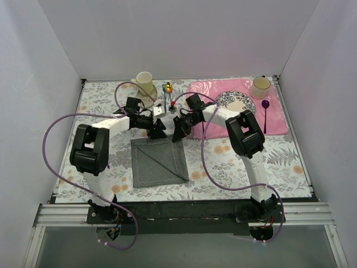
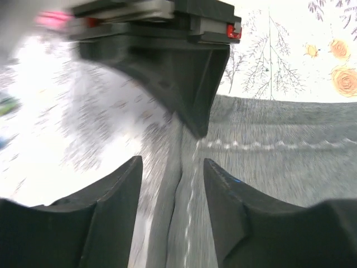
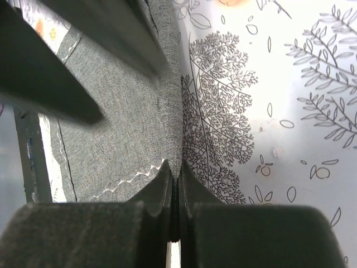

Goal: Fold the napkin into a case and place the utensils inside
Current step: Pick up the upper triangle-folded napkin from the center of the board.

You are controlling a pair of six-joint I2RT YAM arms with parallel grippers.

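Note:
The dark grey napkin (image 1: 159, 162) lies on the floral tablecloth, one layer folded over along a diagonal. Both grippers meet at its far edge. My right gripper (image 1: 178, 133) is shut on the napkin's edge (image 3: 162, 111), with cloth pinched between its fingertips (image 3: 174, 167). My left gripper (image 1: 158, 131) is open. In the left wrist view its jaws (image 2: 173, 162) stand on either side of a raised fold of napkin (image 2: 268, 167) without touching it. The utensils are clear to see in the top view.
A pink rose mat (image 1: 240, 106) at the back right carries a patterned plate (image 1: 234, 101), a cup (image 1: 260, 86) and a purple spoon (image 1: 265, 114). A cream mug (image 1: 145, 82) and a gold-bowled, blue-handled spoon (image 1: 167, 89) sit at the back centre.

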